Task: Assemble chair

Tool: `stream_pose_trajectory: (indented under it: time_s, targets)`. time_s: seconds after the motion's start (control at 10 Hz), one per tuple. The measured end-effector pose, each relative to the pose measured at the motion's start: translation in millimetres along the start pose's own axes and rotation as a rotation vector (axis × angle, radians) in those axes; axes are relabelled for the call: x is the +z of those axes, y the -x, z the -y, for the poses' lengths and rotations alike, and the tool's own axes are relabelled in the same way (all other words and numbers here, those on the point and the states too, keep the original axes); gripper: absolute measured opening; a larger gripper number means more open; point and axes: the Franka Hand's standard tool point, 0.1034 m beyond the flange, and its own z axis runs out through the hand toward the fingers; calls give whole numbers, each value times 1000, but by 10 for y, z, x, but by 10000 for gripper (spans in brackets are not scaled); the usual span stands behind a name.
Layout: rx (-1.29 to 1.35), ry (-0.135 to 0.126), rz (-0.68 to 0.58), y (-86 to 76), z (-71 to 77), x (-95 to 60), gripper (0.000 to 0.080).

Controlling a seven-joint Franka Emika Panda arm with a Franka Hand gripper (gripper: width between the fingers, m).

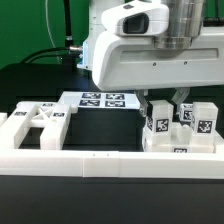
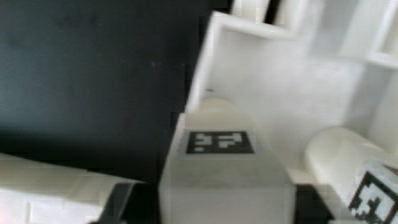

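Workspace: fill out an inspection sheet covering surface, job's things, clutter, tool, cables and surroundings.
Surface: black table, with the marker board lying flat toward the back.
Job's things: slotted panel flat at the exterior view's left; a cluster of tagged blocks at its right.
Clutter: nothing seen; a long white rail runs along the front edge.
Tool: tool hangs low among the tagged blocks; whether it is shut on one cannot be told.
Cables: dark cables behind the table, at the exterior view's left.
Surroundings: green backdrop.
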Motion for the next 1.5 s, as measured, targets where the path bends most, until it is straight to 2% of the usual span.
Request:
stream_pose_trajectory:
  time_s: [0.3,0.8,1.0,1.2,1.3,1.4,1.5]
  targets:
    - [211,-3,0,1,7,4,287]
    - [714,-26,-40,-18,61,3,287]
    - [942,-44,-60,-46,62,-2,287]
    - [1042,-49,-62,-54,60,-3,287]
    - [1057,-50,-61,-53,61,0,368]
    - [1021,-46,-60,-51,54,1,368]
    - [978,-45,-59,-54,46,-7,516]
